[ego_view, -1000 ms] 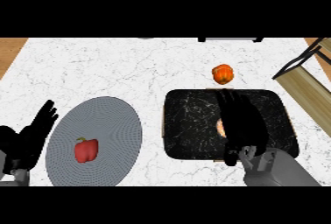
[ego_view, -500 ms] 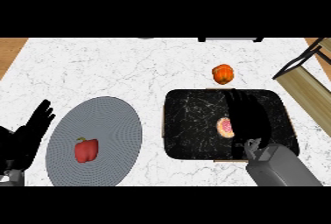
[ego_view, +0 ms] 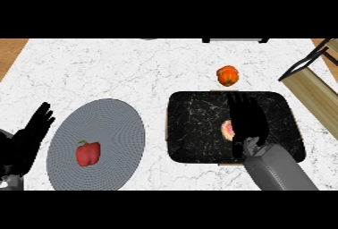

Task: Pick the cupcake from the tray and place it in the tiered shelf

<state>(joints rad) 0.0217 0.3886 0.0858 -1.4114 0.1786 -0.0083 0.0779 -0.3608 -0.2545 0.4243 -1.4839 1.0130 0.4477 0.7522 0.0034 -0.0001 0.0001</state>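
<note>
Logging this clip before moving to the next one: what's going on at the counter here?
The robot's right hand is stretched over the black tray, its fingers straight and covering most of the cupcake, which sits on the tray and is not lifted. The left hand rests open at the left edge, beside a grey plate holding a red pepper. An orange pepper lies on the counter beyond the tray. The wooden tiered shelf stands at the right edge.

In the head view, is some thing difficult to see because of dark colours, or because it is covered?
Head view: the black right hand blends into the black tray, so its outline is hard to follow; it covers most of the cupcake, leaving a pink sliver. The red pepper on the grey plate shows clearly.
</note>
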